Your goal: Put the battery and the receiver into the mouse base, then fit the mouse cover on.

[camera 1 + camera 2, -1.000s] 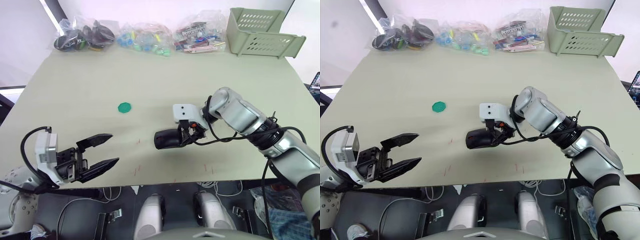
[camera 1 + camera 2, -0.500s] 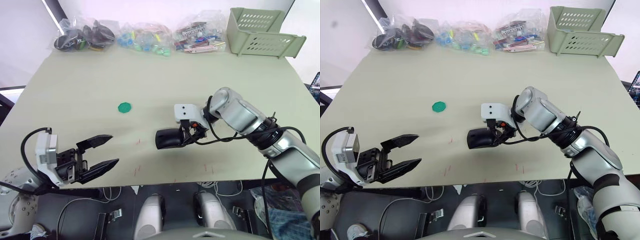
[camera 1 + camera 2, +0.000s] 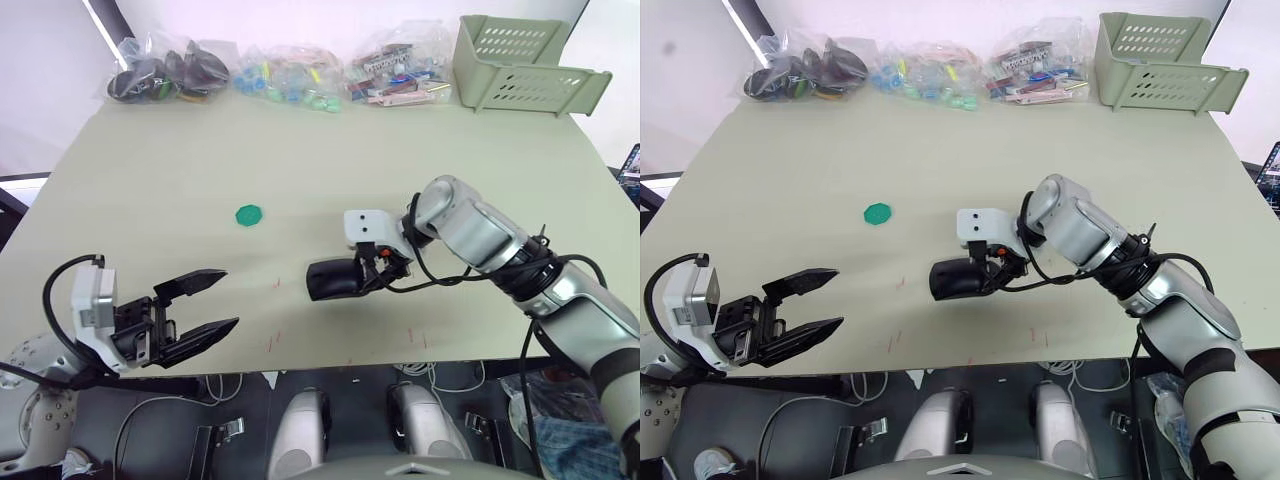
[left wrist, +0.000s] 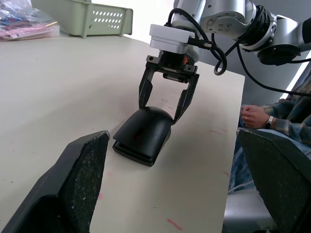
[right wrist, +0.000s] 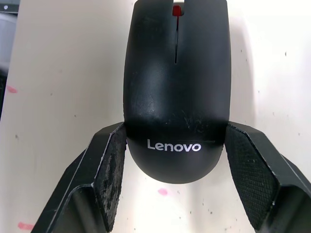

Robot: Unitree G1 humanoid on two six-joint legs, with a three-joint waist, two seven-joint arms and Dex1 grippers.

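The glossy black mouse cover (image 5: 176,73) with a pale Lenovo mark sits on top of the mouse base (image 4: 137,151), whose lower edge peeks out beneath it. A red part (image 5: 177,9) shows at the far end. The mouse lies on the table near its front edge (image 3: 335,280). My right gripper (image 3: 372,270) is shut on the mouse's rear, one pad (image 5: 114,165) on each side. My left gripper (image 3: 228,297) hovers open and empty at the table's front left, well clear of the mouse. The battery and the receiver are hidden.
A flat green disc (image 3: 249,214) lies left of the mouse. Along the far edge lie clear bags of parts (image 3: 290,78) and a pale green basket (image 3: 520,55). A seated person's hand (image 4: 252,115) shows beyond the table's front edge, toward the right.
The right gripper and the mouse in it have shifted slightly to the left over the last half second. The left gripper has stayed put.
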